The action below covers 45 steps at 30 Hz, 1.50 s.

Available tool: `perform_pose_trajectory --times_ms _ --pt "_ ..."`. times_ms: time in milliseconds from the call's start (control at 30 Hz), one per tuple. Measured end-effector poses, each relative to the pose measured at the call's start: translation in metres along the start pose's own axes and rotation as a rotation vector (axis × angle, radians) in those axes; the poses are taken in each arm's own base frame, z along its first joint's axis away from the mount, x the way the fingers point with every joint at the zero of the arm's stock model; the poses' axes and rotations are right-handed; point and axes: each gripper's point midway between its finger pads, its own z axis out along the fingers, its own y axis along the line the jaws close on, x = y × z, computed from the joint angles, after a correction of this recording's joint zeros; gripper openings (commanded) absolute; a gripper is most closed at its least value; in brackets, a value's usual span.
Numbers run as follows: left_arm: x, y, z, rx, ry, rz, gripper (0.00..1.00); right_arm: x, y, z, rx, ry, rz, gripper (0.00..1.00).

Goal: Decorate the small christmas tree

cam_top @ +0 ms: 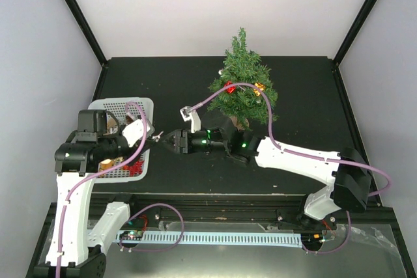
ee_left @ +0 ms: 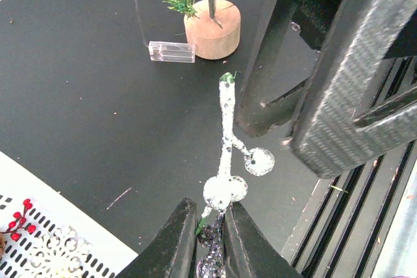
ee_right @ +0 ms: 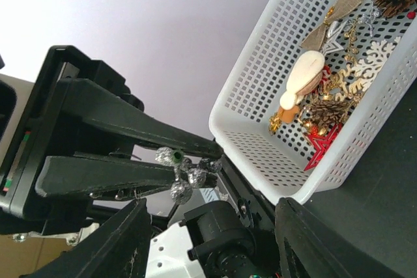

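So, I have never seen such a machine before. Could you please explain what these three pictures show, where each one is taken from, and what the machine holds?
These are two robot arms fixed at the near edge of a black table. One picture looks down from above; the other two come from small cameras on each wrist. On the table stands the small christmas tree, already carrying a few ornaments, and a white basket of decorations sits on the left. The left gripper is shut on a silver glittery sprig, holding it out toward the right gripper. The right gripper's fingers stand apart, facing the sprig, holding nothing. A small clear plastic piece lies near the tree's wooden base.
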Motion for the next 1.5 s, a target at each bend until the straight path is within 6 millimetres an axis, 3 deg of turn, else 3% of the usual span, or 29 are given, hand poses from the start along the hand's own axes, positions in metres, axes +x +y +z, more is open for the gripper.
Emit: perform_pose_trajectory --times_ms 300,567,1167,1400,1500 --pt "0.000 -0.002 -0.001 0.003 -0.001 0.004 0.15 0.002 -0.008 0.010 0.011 0.007 0.022 0.49" --pt "0.000 -0.002 -0.001 0.003 0.000 0.003 0.15 -0.007 0.005 0.010 -0.038 -0.027 0.009 0.48" --pt "0.000 -0.002 0.000 0.004 0.000 0.002 0.16 -0.016 0.025 0.006 -0.114 -0.055 0.009 0.04" --pt "0.000 -0.002 0.000 0.005 0.000 -0.001 0.17 -0.016 0.025 0.006 -0.116 -0.055 0.010 0.01" --pt "0.000 -0.003 0.000 0.007 0.000 -0.002 0.23 -0.016 0.025 0.006 -0.115 -0.056 0.010 0.01"
